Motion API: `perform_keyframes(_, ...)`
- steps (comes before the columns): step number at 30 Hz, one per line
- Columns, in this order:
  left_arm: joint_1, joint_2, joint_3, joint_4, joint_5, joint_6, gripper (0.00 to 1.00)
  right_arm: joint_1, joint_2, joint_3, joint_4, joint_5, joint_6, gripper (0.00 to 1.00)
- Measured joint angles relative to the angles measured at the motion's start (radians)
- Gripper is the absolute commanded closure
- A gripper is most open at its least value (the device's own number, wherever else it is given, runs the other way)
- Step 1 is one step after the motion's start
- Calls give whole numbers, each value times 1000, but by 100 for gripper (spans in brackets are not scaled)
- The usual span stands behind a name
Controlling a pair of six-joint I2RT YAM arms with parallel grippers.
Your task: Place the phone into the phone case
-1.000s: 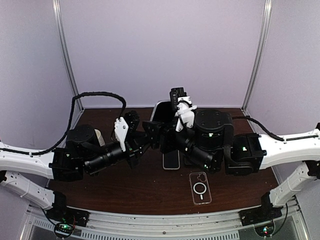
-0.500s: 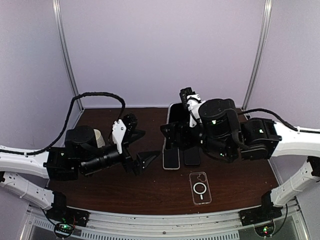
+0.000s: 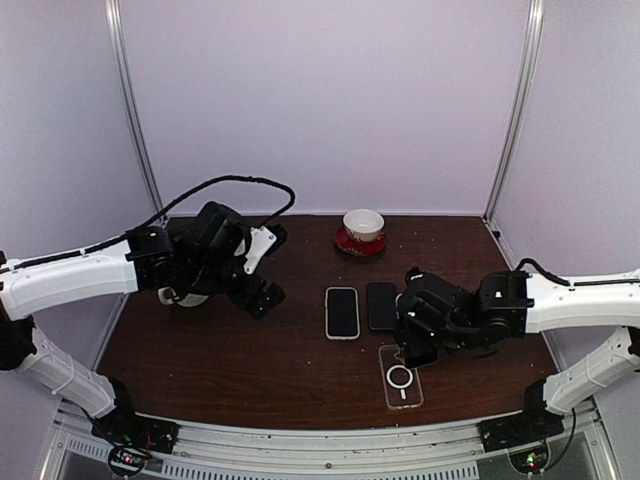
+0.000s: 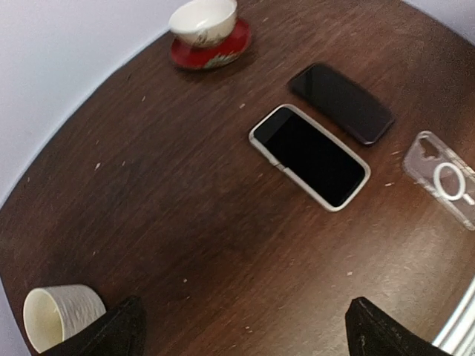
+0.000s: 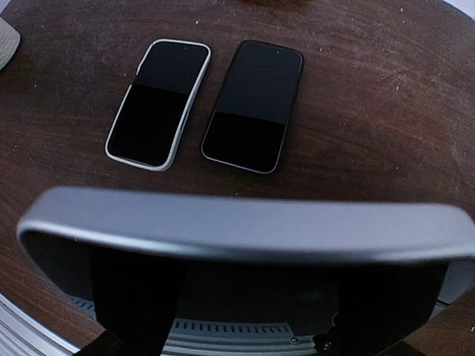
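Note:
My right gripper [image 5: 260, 285] is shut on the phone [image 5: 245, 230], which fills the right wrist view as a wide silver-edged slab with a dark glossy face. In the top view the right gripper [image 3: 408, 345] hangs low just behind the far end of the clear phone case [image 3: 400, 378], which lies flat near the table's front. The case [image 4: 445, 182] has a white ring on it. My left gripper [image 3: 256, 287] is at the back left, well away from the phone. Its fingers [image 4: 122, 330] stand wide open over bare wood, so the left gripper [image 4: 249, 334] holds nothing.
Two more phones lie side by side mid-table, a white-edged one [image 3: 342, 312] and a dark one [image 3: 381, 305]. A cup on a red saucer [image 3: 362, 230] stands at the back. A white cup [image 4: 59, 315] sits under the left arm. The wooden table [image 3: 250, 370] ends at a metal rail in front.
The left gripper opened, let go at the centre and drew back to the left. The right arm carried the phone down and forward to just behind the case.

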Motion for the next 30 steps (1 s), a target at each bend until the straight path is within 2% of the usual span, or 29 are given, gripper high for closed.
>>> perform_keyframes(3, 85, 54, 0, -23, 36, 2, 2, -6, 41, -24, 39, -45, 19, 76)
perform_keyframes(8, 120, 73, -4, -18, 96, 9, 2, -6, 157, -24, 98, -106, 46, 76)
perform_keyframes(17, 142, 66, -18, -11, 165, 11, 2, -6, 267, -53, 167, -155, 112, 76)
perform_keyframes(30, 143, 48, -31, -3, 180, 16, 2, 0, 265, -60, 136, -172, 201, 77)
